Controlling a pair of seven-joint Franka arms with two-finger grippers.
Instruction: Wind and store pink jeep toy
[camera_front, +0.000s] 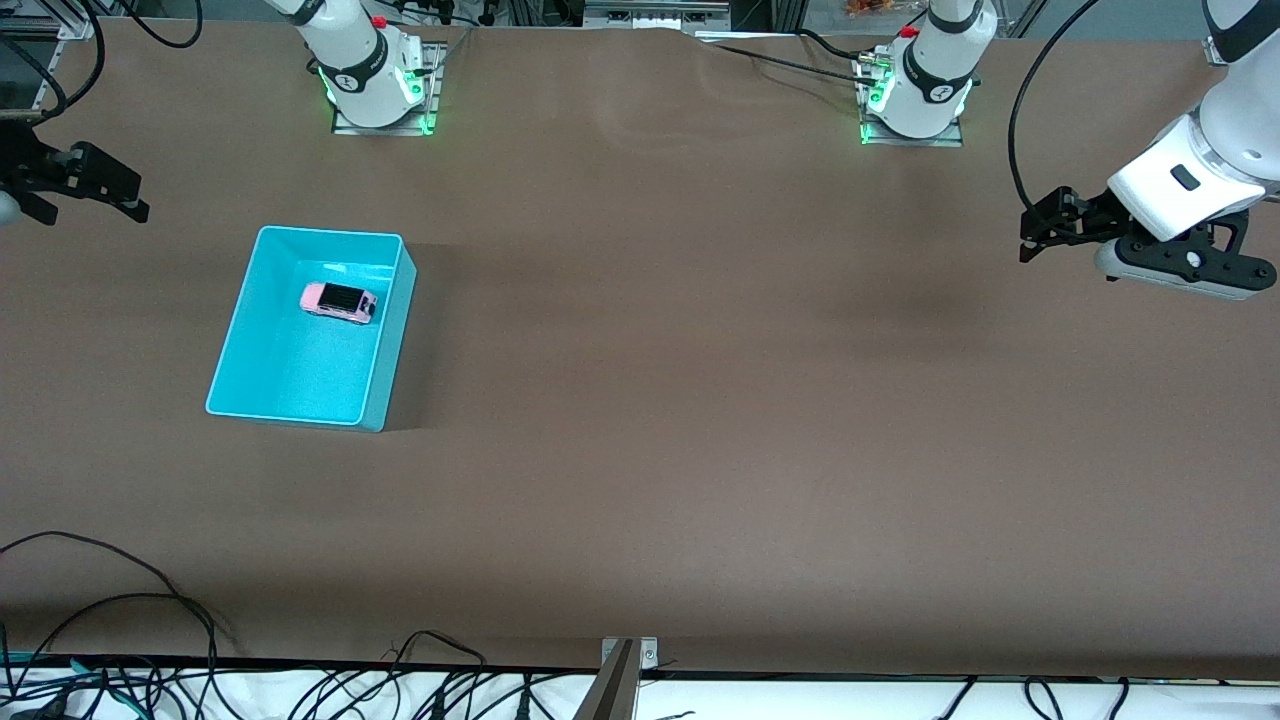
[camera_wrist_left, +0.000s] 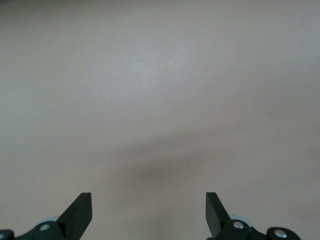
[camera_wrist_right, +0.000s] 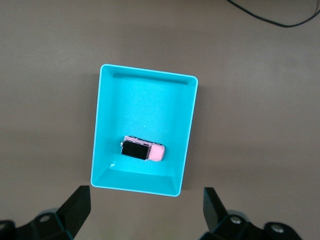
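Note:
The pink jeep toy, light pink with a black roof, lies inside the turquoise bin toward the right arm's end of the table, in the bin's part farther from the front camera. My right gripper hangs open and empty above the table past that end of the bin. Its wrist view looks down on the bin and the jeep, with the right gripper clear of both. My left gripper waits open over bare table at the left arm's end. The left gripper holds nothing.
Brown table surface stretches between the bin and the left arm. Both arm bases stand along the edge farthest from the front camera. Loose cables and a metal bracket lie along the nearest edge.

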